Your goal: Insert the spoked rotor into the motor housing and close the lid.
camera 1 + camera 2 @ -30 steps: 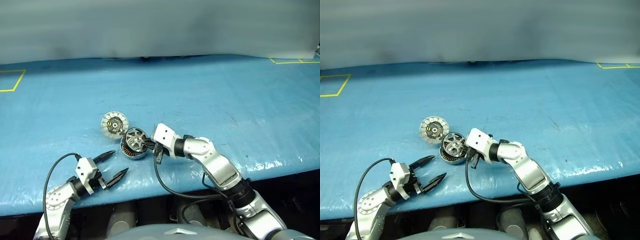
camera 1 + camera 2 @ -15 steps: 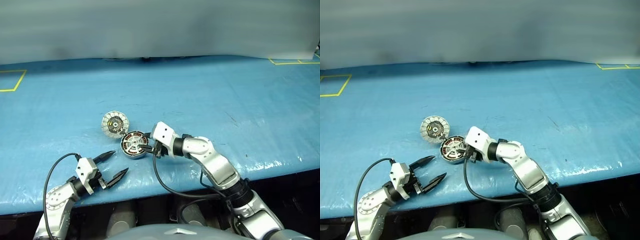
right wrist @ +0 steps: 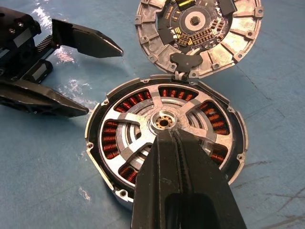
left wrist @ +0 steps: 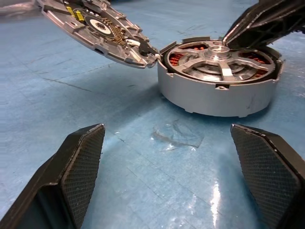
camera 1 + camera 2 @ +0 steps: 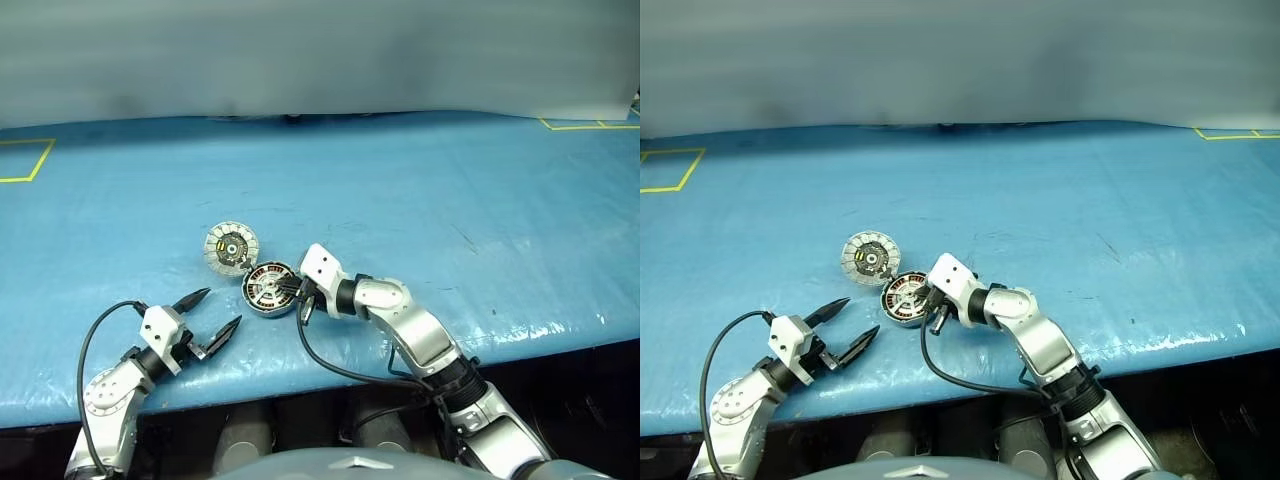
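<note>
Left gripper [image 5: 205,313] spread wide, empty, near motor housing [image 5: 270,289], fingers aimed at it. Lid [image 5: 230,246] tilted, 1 edge resting on housing's far-left rim, dark-centred circuit face showing. Housing flat on blue table [image 5: 420,190], axis upright: silver wall, copper windings, spoked rotor [image 3: 164,123] seated inside. Right gripper [image 3: 178,136] pinched together, tip over rotor hub; contact unclear.

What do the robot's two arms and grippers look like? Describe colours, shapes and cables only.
Both arms are built of rounded silver-grey segments joined by black joints. Each wrist carries a white boxy block. The left gripper and right gripper each have two black, tapering, pointed fingers; the left fingers' inner pads carry a fine cross-hatched texture. A thin black cable loops from each wrist.
</note>
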Robot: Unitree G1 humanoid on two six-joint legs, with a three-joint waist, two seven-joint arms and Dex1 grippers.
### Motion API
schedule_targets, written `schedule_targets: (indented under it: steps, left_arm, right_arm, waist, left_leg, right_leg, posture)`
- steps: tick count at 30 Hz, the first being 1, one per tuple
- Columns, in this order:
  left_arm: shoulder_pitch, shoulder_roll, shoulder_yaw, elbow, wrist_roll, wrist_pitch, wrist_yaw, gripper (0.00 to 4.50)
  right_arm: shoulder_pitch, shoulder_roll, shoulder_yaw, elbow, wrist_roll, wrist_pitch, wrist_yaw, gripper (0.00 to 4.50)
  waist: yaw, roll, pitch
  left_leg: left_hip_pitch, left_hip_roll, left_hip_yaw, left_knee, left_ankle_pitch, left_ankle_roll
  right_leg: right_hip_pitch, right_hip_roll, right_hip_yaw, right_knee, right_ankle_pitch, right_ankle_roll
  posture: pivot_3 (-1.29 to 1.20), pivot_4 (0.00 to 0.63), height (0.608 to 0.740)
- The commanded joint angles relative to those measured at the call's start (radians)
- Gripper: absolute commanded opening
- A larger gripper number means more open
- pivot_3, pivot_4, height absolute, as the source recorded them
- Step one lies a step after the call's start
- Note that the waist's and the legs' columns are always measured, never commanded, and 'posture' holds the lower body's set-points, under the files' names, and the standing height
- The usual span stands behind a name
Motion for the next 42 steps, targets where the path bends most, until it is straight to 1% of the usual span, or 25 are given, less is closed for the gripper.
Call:
schedule_targets:
  steps: [1, 4, 8, 10, 15, 17, 20, 23, 25, 31, 32, 36, 39, 42]
  left_arm:
    - [-0.011, -0.001, 0.016, 0.006, 0.023, 0.065, 0.069, 4.50]
    - [-0.032, -0.023, 0.049, -0.004, -0.016, 0.162, 0.142, 4.50]
    - [-0.067, -0.056, 0.099, -0.053, -0.124, 0.254, 0.167, 4.50]
    - [-0.086, -0.064, 0.120, -0.065, -0.151, 0.294, 0.187, 4.50]
    - [-0.181, -0.063, 0.149, -0.034, -0.143, 0.348, 0.262, 4.50]
    - [-0.235, -0.058, 0.143, -0.004, -0.124, 0.370, 0.283, 4.50]
    - [-0.300, -0.044, 0.124, 0.038, -0.102, 0.384, 0.266, 3.87]
    - [-0.361, -0.049, 0.111, 0.078, -0.081, 0.387, 0.258, 2.84]
    - [-0.414, -0.044, 0.090, 0.127, -0.041, 0.377, 0.266, 2.16]
    - [-0.495, -0.032, 0.064, 0.238, 0.032, 0.368, 0.273, 0.13]
    - [-0.510, -0.028, 0.060, 0.259, 0.042, 0.358, 0.262, 0.01]
    - [-0.538, -0.032, 0.062, 0.275, 0.017, 0.298, 0.177, 0.01]
    - [-0.534, -0.044, 0.079, 0.238, -0.055, 0.280, 0.075, 0.01]
    - [-0.517, -0.035, 0.067, 0.190, -0.102, 0.293, -0.022, 0.01]
  right_arm:
    - [0.015, 0.012, 0.001, 0.003, 0.002, 0.003, -0.007, 0.03]
    - [0.029, 0.035, -0.047, -0.037, 0.074, 0.018, 0.012, 0.03]
    - [0.043, 0.049, -0.099, -0.123, 0.186, 0.020, 0.067, 0.03]
    - [0.044, 0.045, -0.110, -0.154, 0.216, 0.026, 0.078, 0.03]
    - [0.056, 0.029, -0.133, -0.216, 0.255, 0.029, 0.073, 0.03]
    - [0.062, 0.027, -0.139, -0.223, 0.261, 0.027, 0.067, 0.03]
    - [0.068, 0.021, -0.142, -0.225, 0.254, 0.023, 0.055, 0.00]
    - [0.075, 0.015, -0.148, -0.229, 0.254, 0.019, 0.043, 0.00]
    - [0.080, 0.012, -0.157, -0.236, 0.252, 0.015, 0.028, 0.00]
    - [0.088, 0.008, -0.171, -0.244, 0.252, 0.012, 0.003, 0.00]
    - [0.091, 0.006, -0.172, -0.245, 0.250, 0.012, 0.000, 0.00]
    - [0.100, -0.003, -0.177, -0.248, 0.247, 0.015, -0.010, 0.00]
    - [0.103, -0.010, -0.179, -0.247, 0.247, 0.015, -0.018, 0.00]
    - [0.106, -0.017, -0.182, -0.246, 0.249, 0.015, -0.021, 0.00]
  waist:
    - [0.000, 0.000, 0.000]
    - [0.000, 0.000, 0.000]
    - [-0.001, 0.000, 0.000]
    - [0.000, 0.000, 0.000]
    - [0.004, -0.001, 0.000]
    - [0.005, -0.002, 0.000]
    - [0.003, -0.003, 0.001]
    - [0.001, -0.003, 0.001]
    - [0.001, -0.003, 0.001]
    - [-0.001, -0.004, 0.001]
    - [0.000, -0.004, 0.001]
    - [0.001, -0.004, 0.001]
    - [0.001, -0.004, 0.001]
    - [0.001, -0.004, 0.001]
  left_leg:
    - [0.000, 0.000, 0.000, 0.000, 0.000, 0.000]
    - [0.002, 0.000, 0.000, 0.000, 0.000, 0.000]
    - [0.003, 0.001, 0.000, 0.000, 0.000, 0.000]
    - [0.003, 0.001, 0.000, 0.000, 0.000, 0.000]
    - [0.000, 0.000, -0.001, 0.000, 0.000, 0.000]
    - [-0.003, -0.002, -0.002, 0.000, 0.000, 0.000]
    - [-0.003, -0.002, -0.002, 0.000, 0.000, 0.000]
    - [-0.003, -0.003, -0.001, 0.000, 0.000, 0.001]
    - [-0.003, -0.003, -0.002, 0.000, 0.000, 0.000]
    - [-0.004, -0.005, -0.001, 0.000, 0.000, 0.000]
    - [-0.004, -0.005, -0.001, 0.000, 0.000, 0.000]
    - [-0.004, -0.006, -0.002, 0.000, 0.000, 0.000]
    - [-0.004, -0.004, -0.001, 0.000, 0.000, 0.000]
    - [-0.004, -0.004, -0.001, 0.000, 0.000, 0.001]
  right_leg:
    - [0.000, 0.000, 0.000, 0.000, 0.000, 0.000]
    - [0.001, 0.000, 0.000, 0.000, 0.000, 0.000]
    - [0.001, 0.000, 0.000, 0.001, 0.000, 0.000]
    - [0.001, 0.000, 0.000, 0.001, 0.000, 0.000]
    - [0.001, 0.000, 0.000, 0.000, 0.001, 0.001]
    - [0.002, 0.000, 0.000, 0.000, 0.003, 0.004]
    - [0.003, 0.000, 0.000, -0.001, 0.004, 0.006]
    - [0.003, 0.000, 0.001, -0.001, 0.004, 0.006]
    - [0.003, 0.001, 0.000, -0.001, 0.004, 0.007]
    - [0.003, 0.001, 0.001, -0.001, 0.005, 0.008]
    - [0.002, 0.001, 0.001, -0.001, 0.005, 0.008]
    - [0.002, 0.001, 0.001, -0.001, 0.005, 0.008]
    - [0.002, 0.000, 0.001, -0.001, 0.005, 0.008]
    - [0.002, 0.000, 0.001, -0.001, 0.005, 0.008]
  posture:
    - [0.00, 0.150, 0.740]
    - [0.00, 0.150, 0.740]
    - [0.00, 0.150, 0.740]
    - [0.00, 0.150, 0.740]
    - [0.00, 0.150, 0.740]
    - [0.00, 0.150, 0.740]
    - [0.00, 0.150, 0.740]
    - [0.00, 0.150, 0.740]
    - [0.00, 0.150, 0.740]
    - [0.00, 0.150, 0.740]
    - [0.00, 0.150, 0.740]
    - [0.00, 0.150, 0.740]
    - [0.00, 0.150, 0.740]
    - [0.00, 0.150, 0.740]
